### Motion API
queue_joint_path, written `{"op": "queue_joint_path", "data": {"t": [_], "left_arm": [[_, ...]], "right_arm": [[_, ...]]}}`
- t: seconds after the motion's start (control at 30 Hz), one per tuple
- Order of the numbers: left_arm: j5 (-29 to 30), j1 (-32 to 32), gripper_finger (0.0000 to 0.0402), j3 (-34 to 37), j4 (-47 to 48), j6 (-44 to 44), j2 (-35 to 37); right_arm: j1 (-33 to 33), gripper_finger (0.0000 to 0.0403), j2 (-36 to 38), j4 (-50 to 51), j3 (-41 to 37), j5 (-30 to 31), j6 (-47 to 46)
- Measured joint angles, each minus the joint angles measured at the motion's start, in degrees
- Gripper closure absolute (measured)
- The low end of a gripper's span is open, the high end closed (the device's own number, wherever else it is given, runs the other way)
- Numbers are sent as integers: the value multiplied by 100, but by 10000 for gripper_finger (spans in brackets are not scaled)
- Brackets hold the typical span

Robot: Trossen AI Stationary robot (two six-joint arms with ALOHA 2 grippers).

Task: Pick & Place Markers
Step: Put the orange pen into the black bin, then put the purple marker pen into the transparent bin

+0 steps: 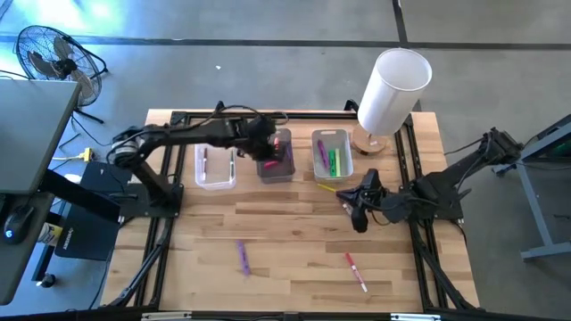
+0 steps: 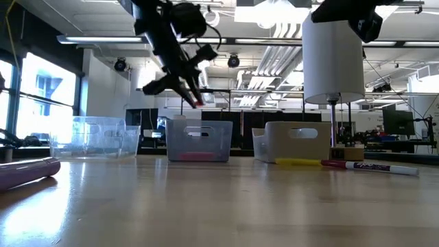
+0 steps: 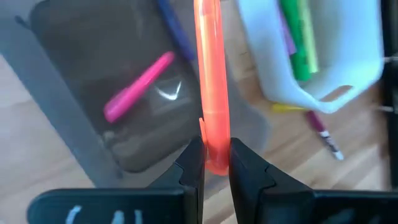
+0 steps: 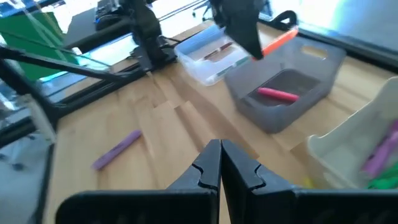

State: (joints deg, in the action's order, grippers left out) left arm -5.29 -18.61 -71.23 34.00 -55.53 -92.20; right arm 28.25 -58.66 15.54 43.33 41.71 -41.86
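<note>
We have the slim orange marker point(image 3: 211, 93) pinched in the left gripper point(image 3: 215, 163), hanging above the smoky grey plastic bin point(image 3: 74, 106) (a pink marker point(image 3: 137, 87) already lies inside). Next we must lower and release. Our right gripper point(image 4: 219, 167) waits shut, empty.

I see an orange marker point(image 3: 210, 93) pinched over the grey bin, a pink marker point(image 3: 137, 87) inside it, a purple marker point(image 1: 242, 258) at seven o'clock, a red-capped white marker point(image 1: 356, 271) at five.
</note>
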Motion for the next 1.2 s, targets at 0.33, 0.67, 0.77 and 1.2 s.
{"op": "queue_joint_path", "data": {"t": [0.33, 0.67, 0.77, 1.2], "left_arm": [[-492, -239, 291, -6, -187, 145, -717], [-467, -239, 216, -10, -431, 450, -439], [-392, -121, 240, -10, -443, 684, -128], [-23, 1685, 388, -8, -289, 2624, 758]], "right_arm": [[-853, 403, 651, 699, 0, -24, 342], [-1157, 403, 649, 696, 0, -600, 351], [-1178, 403, 649, 692, 0, -629, 349], [-1160, 403, 556, 611, 14, -579, 215]]}}
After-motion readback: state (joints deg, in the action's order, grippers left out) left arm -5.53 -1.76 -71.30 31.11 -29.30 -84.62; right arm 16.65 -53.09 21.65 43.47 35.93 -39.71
